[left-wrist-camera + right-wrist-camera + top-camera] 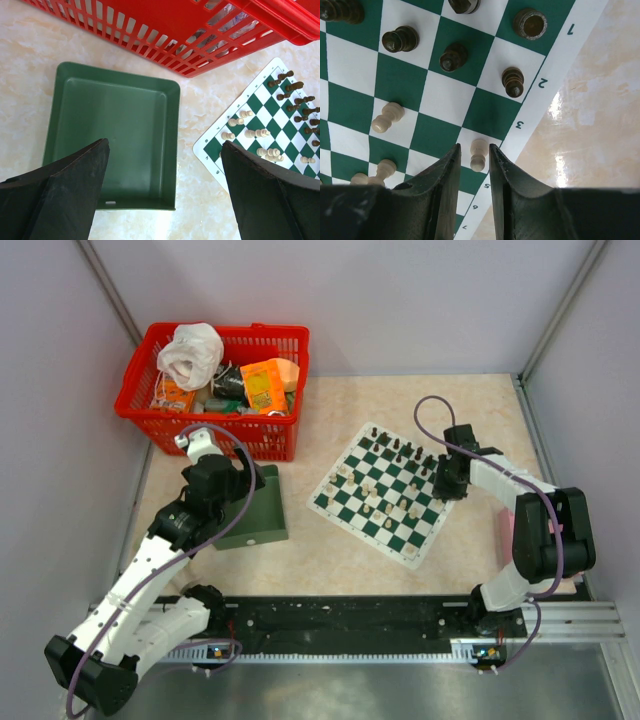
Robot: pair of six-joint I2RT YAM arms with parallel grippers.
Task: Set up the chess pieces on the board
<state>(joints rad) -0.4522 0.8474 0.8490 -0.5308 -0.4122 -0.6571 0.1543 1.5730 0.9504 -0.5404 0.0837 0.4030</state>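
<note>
One green-and-white checked board [392, 532] on show. The left tool [165, 144] gapes wide over one green tray [115, 130]; the right tool [474, 148] straddles one cream pawn [479, 156], grip unclear.

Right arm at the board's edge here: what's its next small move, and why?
Probably close the right gripper on the cream-white pawn: it straddles that pawn near the numbered border of the board, with slim gaps showing on either side, so nothing looks gripped yet.

Arms [500, 475] are white, joints and hands [164, 145] black, cables [417, 418] purple.
</note>
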